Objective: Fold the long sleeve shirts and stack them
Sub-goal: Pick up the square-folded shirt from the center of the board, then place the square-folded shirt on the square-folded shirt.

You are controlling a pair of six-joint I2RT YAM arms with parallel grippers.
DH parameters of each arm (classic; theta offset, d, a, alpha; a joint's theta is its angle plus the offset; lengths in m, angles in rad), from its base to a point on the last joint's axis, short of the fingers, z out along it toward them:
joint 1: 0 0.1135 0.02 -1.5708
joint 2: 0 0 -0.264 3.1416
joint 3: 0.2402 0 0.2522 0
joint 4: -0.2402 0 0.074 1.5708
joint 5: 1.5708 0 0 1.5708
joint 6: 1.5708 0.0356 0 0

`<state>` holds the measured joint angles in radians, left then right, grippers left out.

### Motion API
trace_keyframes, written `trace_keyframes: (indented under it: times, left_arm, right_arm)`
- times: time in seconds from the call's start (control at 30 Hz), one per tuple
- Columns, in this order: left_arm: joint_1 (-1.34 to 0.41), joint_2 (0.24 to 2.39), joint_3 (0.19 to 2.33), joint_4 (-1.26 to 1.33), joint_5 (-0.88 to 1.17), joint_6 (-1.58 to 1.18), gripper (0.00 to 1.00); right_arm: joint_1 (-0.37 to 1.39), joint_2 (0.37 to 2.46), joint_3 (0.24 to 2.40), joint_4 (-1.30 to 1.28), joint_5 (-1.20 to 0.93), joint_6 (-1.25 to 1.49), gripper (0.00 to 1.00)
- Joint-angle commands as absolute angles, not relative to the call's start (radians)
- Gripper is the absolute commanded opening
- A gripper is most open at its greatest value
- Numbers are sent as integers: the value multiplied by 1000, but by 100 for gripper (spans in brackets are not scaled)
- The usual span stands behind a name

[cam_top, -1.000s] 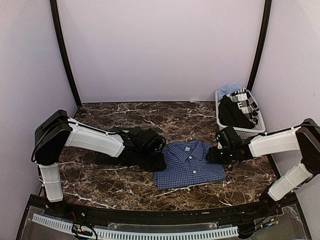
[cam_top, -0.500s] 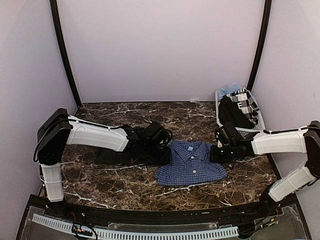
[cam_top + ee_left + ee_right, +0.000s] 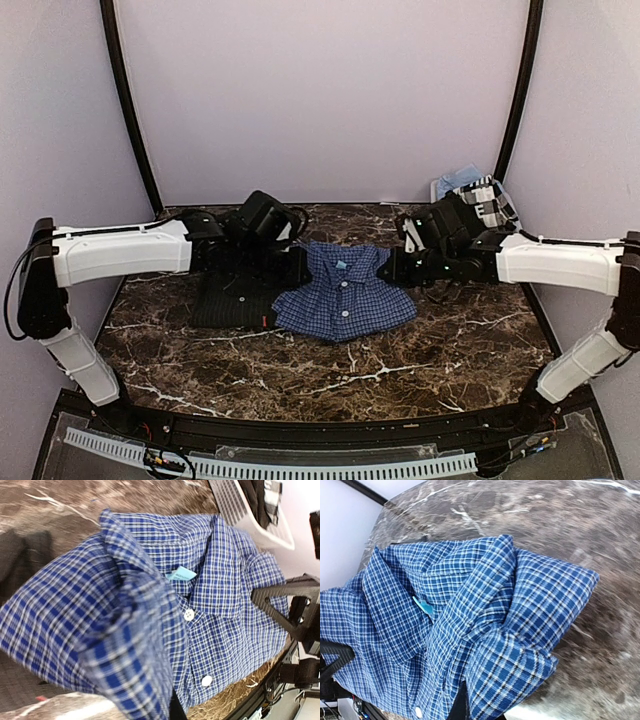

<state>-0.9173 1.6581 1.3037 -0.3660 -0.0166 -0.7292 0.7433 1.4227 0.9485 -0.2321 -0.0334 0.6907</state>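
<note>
Blue shirt, flat on the desk a second ago, now hangs raised between the left end effector and right end effector — carried left, its edge overlapping the black shirt. Left wrist: jaws pinched shut on a bunched fold of check cloth. Right wrist: the same closed grip on the other side — stacking looks under way.

Centre frame, the centre shirt spans between the left gripper and right gripper, overlapping the left shirt on the table. A basket sits upper right, behind the right arm.
</note>
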Motion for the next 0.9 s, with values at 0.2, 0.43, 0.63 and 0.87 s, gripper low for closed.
trace_keyframes:
  times: [0.2,0.43,0.63,0.87]
  left_arm:
    - [-673,1403,1176,-527,-125,-613,0]
    - [-482,1330,1080,-569,-152,-523,0]
    - [-360,1363,985,-484,-125,-500,0]
    - [-274,1565,926,-380,-85,-534,9]
  right_arm:
    - [879,1758,1325,-104,-134,710,0]
    - [924,1986,1555,-91,-194,732,0]
    - [924,2126,1645,-83,-213,741,0]
    - [878,2248,1598,-14,-276,750,21]
